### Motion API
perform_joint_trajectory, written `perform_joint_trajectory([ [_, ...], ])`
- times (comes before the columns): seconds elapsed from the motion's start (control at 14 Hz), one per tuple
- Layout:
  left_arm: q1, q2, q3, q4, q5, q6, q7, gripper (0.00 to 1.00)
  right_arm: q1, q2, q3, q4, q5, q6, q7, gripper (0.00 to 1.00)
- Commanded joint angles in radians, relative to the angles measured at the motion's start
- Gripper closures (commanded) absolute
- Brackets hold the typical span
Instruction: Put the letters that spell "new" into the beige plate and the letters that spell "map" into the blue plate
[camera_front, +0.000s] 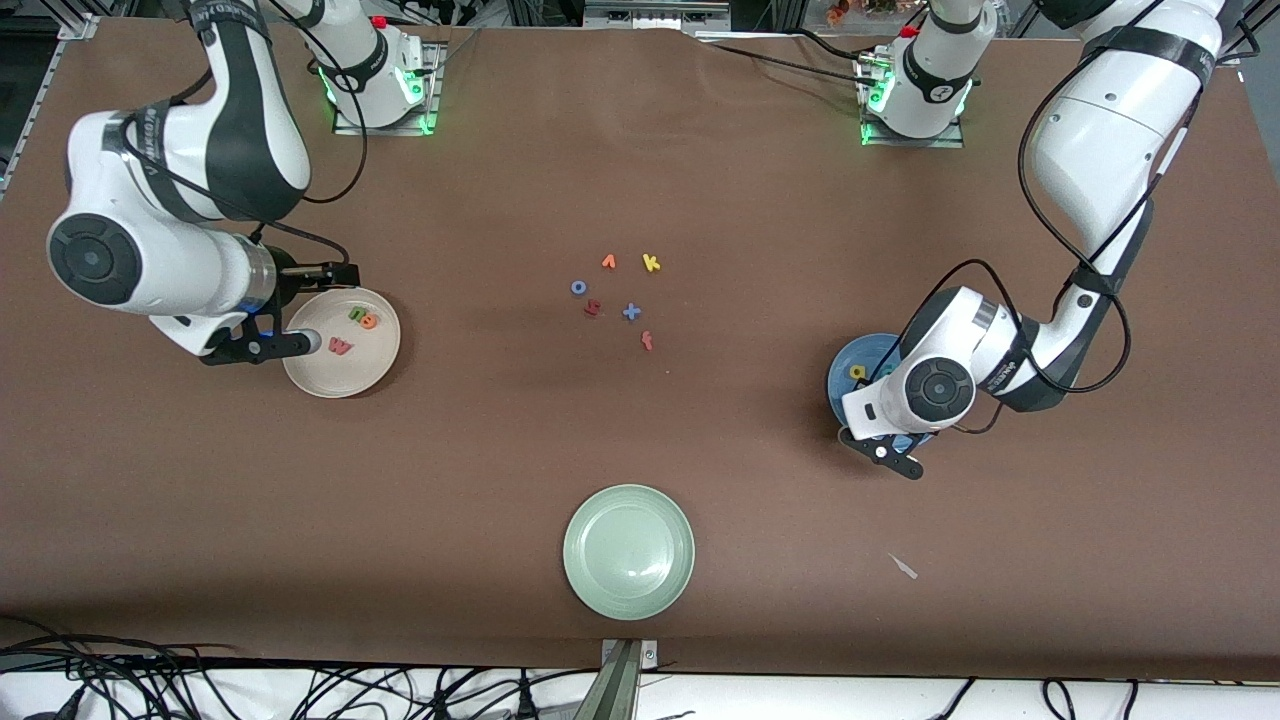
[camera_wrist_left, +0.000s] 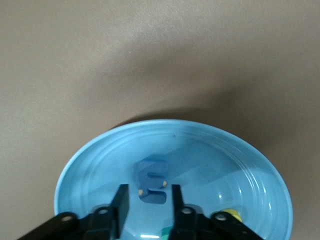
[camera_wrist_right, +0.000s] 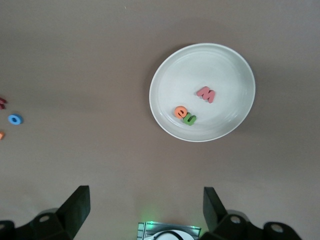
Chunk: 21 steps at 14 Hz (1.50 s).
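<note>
Plainly, the blue-purple "m" (camera_wrist_left: 153, 181), light soft foam best pinched across its flat sides, lies in the blue plate (camera_wrist_left: 90, 165) between the left gripper's (camera_wrist_left: 148, 205) slightly parted jaws. The right gripper (camera_wrist_right: 145, 207), jaws wide and holding nothing, hangs above the worktop beside the beige plate (camera_wrist_right: 170, 75) with "n" (camera_wrist_right: 190, 119), "e" (camera_wrist_right: 180, 112), "w" (camera_wrist_right: 206, 93).

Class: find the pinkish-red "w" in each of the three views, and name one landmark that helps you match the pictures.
Front view: the w lies in the beige plate, nearer the camera than the n and e.
Left wrist view: not in it.
Right wrist view: the w lies mid-plate.
Shared landmark: the beige plate, in the front and right wrist views.
</note>
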<state>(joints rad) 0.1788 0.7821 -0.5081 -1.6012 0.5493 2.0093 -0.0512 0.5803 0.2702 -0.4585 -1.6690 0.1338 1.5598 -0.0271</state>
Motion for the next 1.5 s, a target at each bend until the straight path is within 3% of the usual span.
perform_joint_trajectory([
  [0.0,0.013,-0.029,-0.01,0.021,0.014,-0.036,0.018,0.0,-0.121,-0.044,0.088,0.049,-0.037,-0.034,-0.017,0.0],
  [0.28,0.013,-0.159,-0.058,0.041,-0.032,-0.102,0.008,0.0,-0.371,-0.17,0.358,0.043,-0.155,-0.03,-0.011,0.0],
  [0.36,0.016,-0.199,-0.058,0.062,-0.084,-0.115,0.013,0.0,-0.414,-0.18,0.388,0.035,-0.157,-0.029,-0.017,0.0],
  [0.57,0.034,-0.305,-0.038,0.136,-0.243,-0.133,0.016,0.0,-0.447,-0.216,0.394,0.034,-0.166,-0.021,-0.01,0.0],
  [0.64,0.036,-0.36,0.0,0.135,-0.312,-0.135,0.016,0.0,-0.451,-0.221,0.394,0.035,-0.172,-0.023,-0.008,0.0],
  [0.78,0.004,-0.452,0.124,0.127,-0.46,-0.164,0.016,0.0,-0.484,-0.223,0.396,0.041,-0.177,-0.023,-0.008,0.0],
  [1.0,-0.14,-0.553,0.359,0.107,-0.549,-0.252,0.005,0.0,-0.491,-0.232,0.397,0.041,-0.175,-0.021,-0.001,0.0],
  [1.14,-0.151,-0.615,0.382,0.067,-0.555,-0.273,0.002,0.0,-0.519,-0.232,0.42,0.041,-0.171,-0.017,0.001,0.0],
  [1.42,-0.154,-0.803,0.385,-0.14,-0.551,-0.279,-0.082,0.0,-0.545,-0.233,0.449,0.041,-0.165,-0.014,0.001,0.0],
])
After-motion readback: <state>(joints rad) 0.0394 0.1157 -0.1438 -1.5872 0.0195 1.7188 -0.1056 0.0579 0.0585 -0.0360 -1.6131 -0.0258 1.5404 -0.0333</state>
